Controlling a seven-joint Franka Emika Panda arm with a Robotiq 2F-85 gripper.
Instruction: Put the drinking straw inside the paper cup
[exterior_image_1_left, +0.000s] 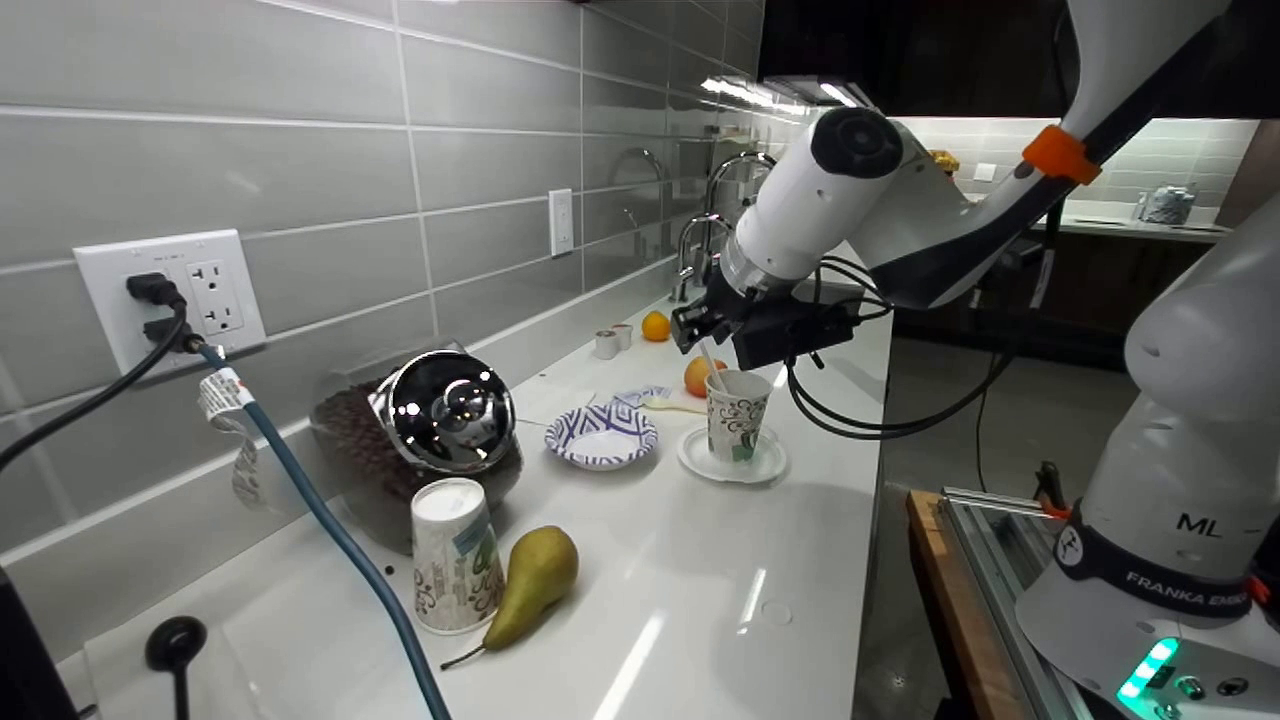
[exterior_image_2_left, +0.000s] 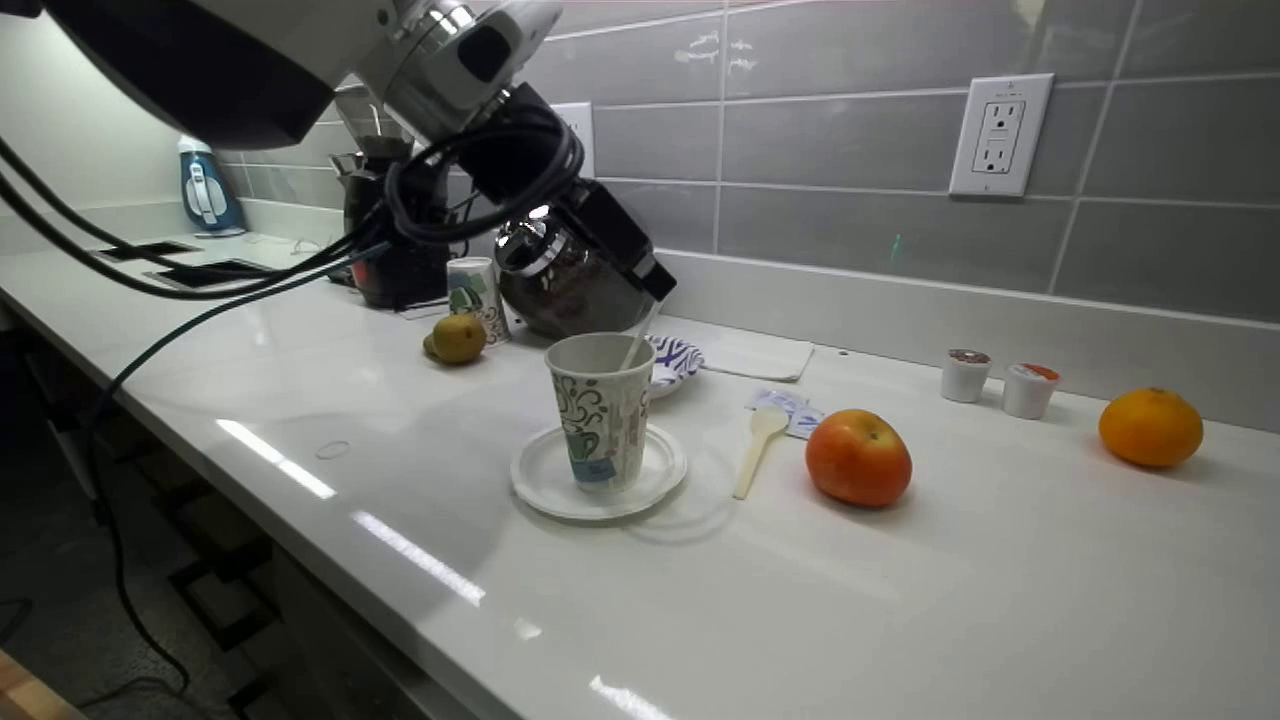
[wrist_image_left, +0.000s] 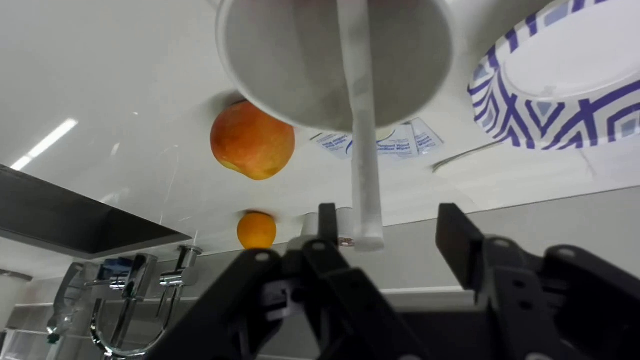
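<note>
Nearest in the wrist view, dark fingers (wrist_image_left: 457, 250) stand apart with the white drinking straw (wrist_image_left: 363, 125) showing between them, its lower part inside the upright paper cup (exterior_image_2_left: 602, 415), which in an exterior view rests on a white plate (exterior_image_2_left: 535, 478) on the counter (exterior_image_2_left: 900, 600), left of a pale spoon (exterior_image_2_left: 760, 442) and a reddish fruit (exterior_image_2_left: 858, 458).

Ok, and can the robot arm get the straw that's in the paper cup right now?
Probably yes. The end effector is open, and in the wrist view the upper end of the straw shows between its fingers. It sticks up out of the paper cup, and nothing seems to block it.
</note>
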